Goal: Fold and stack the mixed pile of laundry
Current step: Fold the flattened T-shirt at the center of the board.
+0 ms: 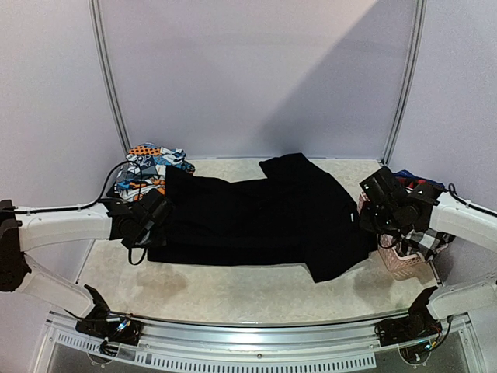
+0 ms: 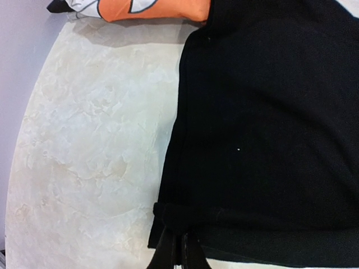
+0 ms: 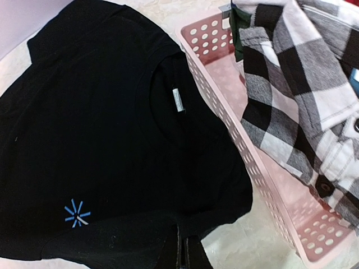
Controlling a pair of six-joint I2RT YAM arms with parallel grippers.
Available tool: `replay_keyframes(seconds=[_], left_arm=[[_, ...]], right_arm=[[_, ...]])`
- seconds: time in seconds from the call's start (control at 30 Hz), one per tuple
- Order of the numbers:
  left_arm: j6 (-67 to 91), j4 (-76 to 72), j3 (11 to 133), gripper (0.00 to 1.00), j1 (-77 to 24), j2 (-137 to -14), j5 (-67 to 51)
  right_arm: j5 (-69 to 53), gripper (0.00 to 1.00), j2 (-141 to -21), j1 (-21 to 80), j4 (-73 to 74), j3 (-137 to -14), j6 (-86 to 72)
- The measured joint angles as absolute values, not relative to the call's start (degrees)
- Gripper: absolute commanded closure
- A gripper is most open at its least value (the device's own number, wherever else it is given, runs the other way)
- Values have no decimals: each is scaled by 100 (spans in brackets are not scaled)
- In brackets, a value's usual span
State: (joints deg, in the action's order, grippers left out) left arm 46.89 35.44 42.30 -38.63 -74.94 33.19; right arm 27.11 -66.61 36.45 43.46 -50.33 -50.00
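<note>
Pinching the black garment (image 1: 256,217) at both ends: left gripper (image 2: 178,246) pressed together on its left hem, right gripper (image 3: 185,246) clamped on its right edge beside the pink basket (image 3: 219,106). Garment lies spread flat mid-table, unfolded. Printed pieces (image 1: 147,167) bunched far left, checked one (image 3: 303,95) in basket. No stack visible; task looks early.

A large black garment (image 1: 264,221) lies spread across the worktop (image 1: 233,294). The left claw (image 1: 159,208) is at its left edge, the right claw (image 1: 362,217) at its right edge. Printed pieces (image 1: 146,171) lie far left, a pink basket (image 1: 404,266) at right
</note>
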Motion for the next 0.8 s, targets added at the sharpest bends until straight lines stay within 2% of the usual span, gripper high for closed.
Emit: replay_keyframes(seconds=[0.33, 0.43, 0.53, 0.67, 0.8], left_arm=[[4523, 3105, 4230, 100, -3542, -8125, 3055], [4486, 2976, 4241, 95, -3444, -8302, 3022], [4447, 2847, 4287, 85, -3347, -8541, 2974], [4381, 2694, 4298, 60, -3225, -8750, 2915], [4327, 2593, 4327, 42, -3122, -8820, 2904]], right_arm=[[2534, 100, -7590, 3284, 3898, -5236, -4731], [2510, 98, -7852, 3194, 3787, -5256, -4705], [2495, 92, -8147, 3107, 3699, -5323, -4654], [2499, 79, -8482, 3022, 3649, -5489, -4580], [2521, 52, -8761, 2919, 3642, -5780, -4434]])
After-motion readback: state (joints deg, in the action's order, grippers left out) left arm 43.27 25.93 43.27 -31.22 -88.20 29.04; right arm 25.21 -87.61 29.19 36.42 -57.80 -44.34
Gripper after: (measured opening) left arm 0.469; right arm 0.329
